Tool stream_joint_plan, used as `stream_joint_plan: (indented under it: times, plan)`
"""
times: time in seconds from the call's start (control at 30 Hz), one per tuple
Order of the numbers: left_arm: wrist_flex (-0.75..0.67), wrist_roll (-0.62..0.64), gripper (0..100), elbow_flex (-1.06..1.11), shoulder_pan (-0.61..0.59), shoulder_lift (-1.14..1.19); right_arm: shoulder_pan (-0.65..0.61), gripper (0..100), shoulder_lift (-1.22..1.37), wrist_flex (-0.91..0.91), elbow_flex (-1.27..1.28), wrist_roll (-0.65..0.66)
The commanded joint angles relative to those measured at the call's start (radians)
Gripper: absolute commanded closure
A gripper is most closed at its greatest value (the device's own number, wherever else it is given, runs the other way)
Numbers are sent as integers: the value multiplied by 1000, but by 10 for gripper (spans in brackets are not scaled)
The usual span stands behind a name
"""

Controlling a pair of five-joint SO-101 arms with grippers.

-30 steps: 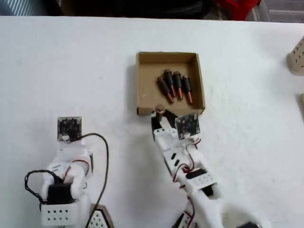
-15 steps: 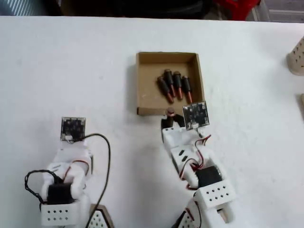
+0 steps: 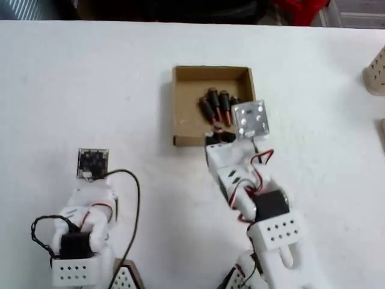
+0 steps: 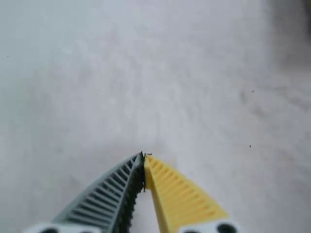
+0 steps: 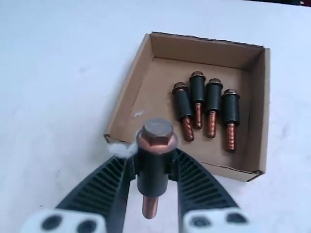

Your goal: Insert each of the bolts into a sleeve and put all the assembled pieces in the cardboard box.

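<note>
Five assembled pieces counted. One is being carried: a copper bolt [image 5: 155,137] seated in a dark sleeve [image 5: 152,171]. The right gripper [image 5: 153,158] is clamping its fingers on the sleeve from both sides, with the hex head on the camera side and the threaded tip sticking out the other. Gripping by the sleeve is probably keeping the bolt from slipping out in transit.

The piece is hanging just at the near wall of the cardboard box [image 5: 206,48]. I cannot tell whether it is over the box floor yet.

The four other pieces [image 5: 204,109] are lying side by side on the box floor. They are bunched toward one wall, leaving bare floor beside them for the drop.

A tuft of white fluff [image 5: 119,149] is clinging to one finger; it may be worth watching at release.

The left gripper [image 4: 144,167] is hovering well apart over bare table [image 3: 90,78]. Its fingers are together with nothing between them, so I judge it to be idling out of the way.

Judgement: the task is nearing its end, with release into the box as the step in hand.
</note>
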Motion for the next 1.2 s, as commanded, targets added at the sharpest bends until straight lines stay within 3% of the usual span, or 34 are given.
stream_joint_plan:
  times: [0.0, 0.3, 0.77, 0.97, 1.17]
  plan:
    - [8, -8, 978, -5, -7, -15, 61, 981, 131, 24, -184, 0]
    - [8, -8, 978, -5, -7, -15, 150, 981, 621, 173, -577, 0]
    - [6, -8, 978, -5, -7, -15, 232, 981, 1253, 208, -1189, 3]
    - [6, -8, 978, -5, -7, -15, 234, 981, 1527, 427, -1544, 97]
    - [6, -8, 977, -5, -7, -15, 255, 981, 1774, 627, -1929, 107]
